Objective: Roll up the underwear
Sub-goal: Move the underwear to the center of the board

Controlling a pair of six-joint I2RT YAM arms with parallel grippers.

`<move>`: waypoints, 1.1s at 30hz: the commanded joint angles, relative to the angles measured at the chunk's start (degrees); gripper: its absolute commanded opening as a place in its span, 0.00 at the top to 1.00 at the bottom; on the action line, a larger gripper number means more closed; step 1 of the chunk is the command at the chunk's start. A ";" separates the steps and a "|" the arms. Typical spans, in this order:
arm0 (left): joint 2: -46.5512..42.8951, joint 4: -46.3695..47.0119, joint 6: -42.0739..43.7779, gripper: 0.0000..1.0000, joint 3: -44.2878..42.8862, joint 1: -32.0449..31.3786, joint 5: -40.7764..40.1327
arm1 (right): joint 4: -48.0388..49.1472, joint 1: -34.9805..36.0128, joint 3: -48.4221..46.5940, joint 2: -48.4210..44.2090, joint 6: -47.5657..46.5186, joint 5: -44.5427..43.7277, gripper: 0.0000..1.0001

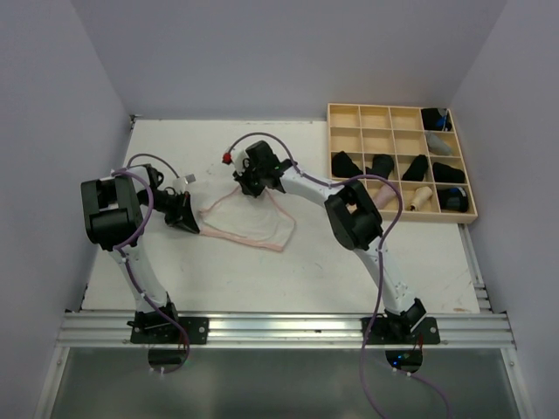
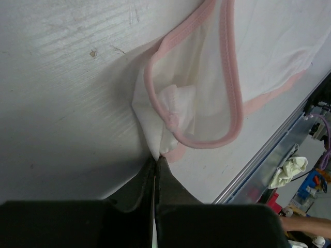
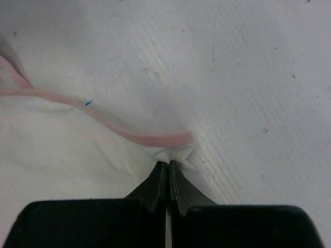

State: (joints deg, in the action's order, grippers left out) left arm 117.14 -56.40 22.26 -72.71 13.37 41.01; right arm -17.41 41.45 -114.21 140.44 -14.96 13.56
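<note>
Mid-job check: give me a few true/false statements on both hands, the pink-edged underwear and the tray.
1. The left hand is shut on a corner of the pink-edged underwear. True.
2. The right hand hangs open. False: it is shut on the underwear's far edge.
3. The underwear is rolled up. False: it lies spread on the table.
4. The wooden tray holds several black rolls. True.

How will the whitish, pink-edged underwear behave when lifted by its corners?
Probably floppy: the underwear bunches and creases where the left tool and right tool pinch it. Likely light, as the thin cloth lies flat; its middle should sag.
</note>
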 commanded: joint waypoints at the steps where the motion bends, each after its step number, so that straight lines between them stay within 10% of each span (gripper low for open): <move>1: -0.25 2.52 2.52 1.00 1.16 -0.18 -4.54 | -4.39 -2.78 -0.13 -2.28 3.44 -3.01 1.00; 9: -1.04 3.05 3.40 1.00 2.66 -0.18 -6.12 | -4.30 -5.68 -0.40 -2.37 3.71 -5.21 1.00; 16: -1.65 3.05 2.79 1.00 2.48 -0.18 -2.43 | -5.79 -5.68 -1.89 -2.01 1.35 -2.05 0.80; 19: -3.05 3.05 3.14 0.80 2.48 -0.18 0.97 | -8.15 -5.94 -3.20 -3.33 -0.59 -1.87 0.56; 23: -10.24 4.63 4.54 0.57 2.74 -0.18 10.29 | -13.52 -6.99 -4.71 -8.59 -1.65 1.72 0.52; 33: -31.09 21.93 25.87 0.48 9.86 -0.27 7.86 | -24.85 -8.50 17.87 -32.24 -16.48 16.14 0.55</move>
State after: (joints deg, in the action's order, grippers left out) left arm 89.36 -43.18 34.61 -65.30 13.34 49.45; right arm -35.51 31.83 -100.82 113.25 -23.75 23.68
